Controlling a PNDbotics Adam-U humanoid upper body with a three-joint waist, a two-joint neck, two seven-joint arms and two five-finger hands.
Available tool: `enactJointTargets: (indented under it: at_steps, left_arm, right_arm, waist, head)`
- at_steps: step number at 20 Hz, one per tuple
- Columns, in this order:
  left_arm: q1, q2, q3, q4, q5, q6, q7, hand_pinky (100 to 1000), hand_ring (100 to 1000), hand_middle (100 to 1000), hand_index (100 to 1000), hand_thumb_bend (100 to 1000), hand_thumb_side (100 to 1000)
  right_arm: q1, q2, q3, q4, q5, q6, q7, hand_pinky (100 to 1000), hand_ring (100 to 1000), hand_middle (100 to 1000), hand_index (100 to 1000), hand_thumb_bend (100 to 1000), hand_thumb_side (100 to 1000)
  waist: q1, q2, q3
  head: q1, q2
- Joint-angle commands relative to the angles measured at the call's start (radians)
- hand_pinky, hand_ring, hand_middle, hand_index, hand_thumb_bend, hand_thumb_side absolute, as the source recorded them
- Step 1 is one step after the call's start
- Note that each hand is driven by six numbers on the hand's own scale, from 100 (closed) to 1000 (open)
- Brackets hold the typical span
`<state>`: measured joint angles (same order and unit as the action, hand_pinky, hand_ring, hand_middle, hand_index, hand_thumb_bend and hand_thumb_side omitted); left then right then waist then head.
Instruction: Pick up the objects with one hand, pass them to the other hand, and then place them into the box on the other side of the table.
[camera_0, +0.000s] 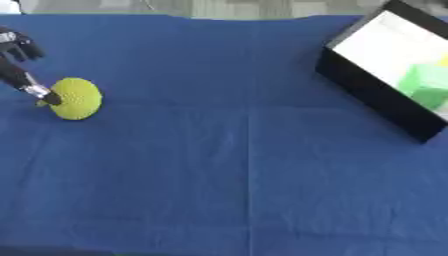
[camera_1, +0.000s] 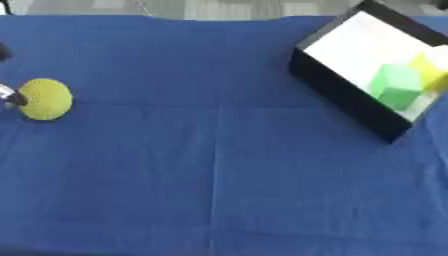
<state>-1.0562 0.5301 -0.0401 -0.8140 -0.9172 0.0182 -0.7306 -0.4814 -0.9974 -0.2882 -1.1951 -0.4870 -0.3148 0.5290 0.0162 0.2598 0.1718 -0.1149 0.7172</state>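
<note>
Yellow ball touches a fingertip of the left hand; whether its fingers are spread is unclear.

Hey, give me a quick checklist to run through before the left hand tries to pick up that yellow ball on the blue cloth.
1. Left hand next to the bumpy yellow ball: ok, a fingertip sits at the ball's left edge.
2. Fingers curled round the ball: not ok, it lies ungrasped on the blue cloth-covered table.
3. Right hand ready to receive: cannot tell, it shows in neither view.
4. Black-walled box with white floor on the right side: ok, open and in view.
5. Room in the box: ok, a green block and a yellow object leave white floor bare.
</note>
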Motion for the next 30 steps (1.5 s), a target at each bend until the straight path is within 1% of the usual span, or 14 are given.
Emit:
enactJointTargets:
  at_steps: [1, 4, 5, 8, 13, 14, 15, 18, 20, 22, 24, 25, 27, 30]
  left_arm:
    - [-0.022, 0.017, 0.008, 0.016, 0.015, -0.025, -0.044, 790, 809, 738, 803, 998, 345]
    - [-0.028, 0.007, 0.003, 0.026, -0.007, -0.028, -0.044, 787, 808, 738, 806, 998, 318]
    - [-0.031, 0.002, 0.003, 0.031, -0.020, -0.027, -0.036, 786, 808, 741, 805, 1000, 291]
    - [-0.038, -0.017, 0.000, 0.043, -0.076, -0.026, 0.008, 783, 805, 740, 800, 1000, 263]
    - [-0.047, -0.046, 0.007, 0.057, -0.113, -0.031, 0.093, 774, 792, 727, 778, 910, 220]
    - [-0.048, -0.051, 0.008, 0.063, -0.114, -0.029, 0.105, 774, 792, 727, 778, 906, 220]
    - [-0.049, -0.055, 0.008, 0.070, -0.116, -0.028, 0.114, 774, 792, 726, 769, 876, 211]
    - [-0.049, -0.063, 0.006, 0.088, -0.121, -0.029, 0.117, 775, 792, 724, 747, 835, 196]
    - [-0.049, -0.064, 0.005, 0.093, -0.125, -0.031, 0.104, 772, 788, 717, 728, 782, 151]
    - [-0.050, -0.064, 0.006, 0.096, -0.126, -0.032, 0.091, 771, 784, 711, 705, 680, 100]
    - [-0.049, -0.064, 0.008, 0.098, -0.119, -0.030, 0.081, 768, 778, 703, 689, 594, 100]
    - [-0.050, -0.063, 0.009, 0.098, -0.114, -0.028, 0.077, 765, 774, 699, 679, 533, 100]
    - [-0.050, -0.061, 0.009, 0.097, -0.101, -0.024, 0.069, 762, 768, 692, 666, 463, 100]
    - [-0.054, -0.056, 0.004, 0.090, -0.085, -0.022, 0.052, 759, 761, 682, 655, 403, 100]
  right_arm:
    - [-0.004, -0.035, -0.007, -0.004, 0.014, -0.008, -0.001, 890, 1000, 924, 939, 100, 437]
    - [-0.006, -0.031, -0.005, -0.003, 0.023, -0.013, 0.001, 890, 1000, 923, 938, 100, 435]
    - [-0.006, -0.031, -0.004, -0.003, 0.025, -0.014, 0.001, 890, 1000, 922, 938, 100, 434]
    - [-0.006, -0.029, -0.002, 0.000, 0.033, -0.021, 0.002, 890, 1000, 921, 937, 100, 435]
    - [-0.004, -0.026, 0.002, 0.007, 0.044, -0.031, 0.005, 890, 1000, 920, 936, 100, 439]
    - [-0.004, -0.025, 0.002, 0.009, 0.047, -0.032, 0.005, 889, 1000, 920, 936, 100, 440]
    - [-0.005, -0.024, 0.003, 0.010, 0.049, -0.033, 0.006, 890, 1000, 919, 936, 100, 440]
    - [-0.004, -0.023, 0.004, 0.013, 0.055, -0.036, 0.006, 890, 1000, 919, 936, 100, 440]
    - [-0.002, -0.024, 0.004, 0.014, 0.058, -0.039, 0.004, 890, 1000, 919, 936, 100, 441]
    - [0.002, -0.023, 0.004, 0.016, 0.062, -0.042, 0.004, 890, 1000, 919, 937, 100, 446]
    - [0.005, -0.023, 0.003, 0.019, 0.066, -0.042, 0.003, 890, 1000, 920, 938, 100, 449]
    - [0.005, -0.022, 0.003, 0.021, 0.067, -0.042, 0.003, 890, 1000, 920, 938, 100, 449]
    - [0.003, -0.023, 0.003, 0.022, 0.068, -0.041, 0.003, 890, 1000, 920, 938, 100, 449]
    - [0.004, -0.023, 0.004, 0.022, 0.067, -0.041, 0.003, 890, 1000, 920, 938, 100, 451]
  waist:
    - [0.007, -0.038, -0.003]
    - [0.007, -0.036, -0.009]
    - [0.007, -0.035, -0.010]
    - [0.007, -0.033, -0.014]
    - [0.005, -0.031, -0.018]
    - [0.005, -0.031, -0.018]
    - [0.005, -0.030, -0.019]
    - [0.004, -0.028, -0.021]
    - [0.005, -0.028, -0.021]
    - [0.006, -0.027, -0.020]
    - [0.006, -0.027, -0.020]
    - [0.006, -0.027, -0.019]
    - [0.006, -0.027, -0.018]
    - [0.007, -0.028, -0.015]
  head:
    - [0.003, -0.011]
    - [0.004, -0.013]
    - [0.006, -0.014]
    - [0.013, -0.017]
    - [0.019, -0.024]
    - [0.020, -0.025]
    - [0.021, -0.025]
    - [0.023, -0.028]
    - [0.025, -0.027]
    - [0.025, -0.026]
    - [0.025, -0.026]
    - [0.024, -0.026]
    - [0.022, -0.025]
    - [0.021, -0.024]
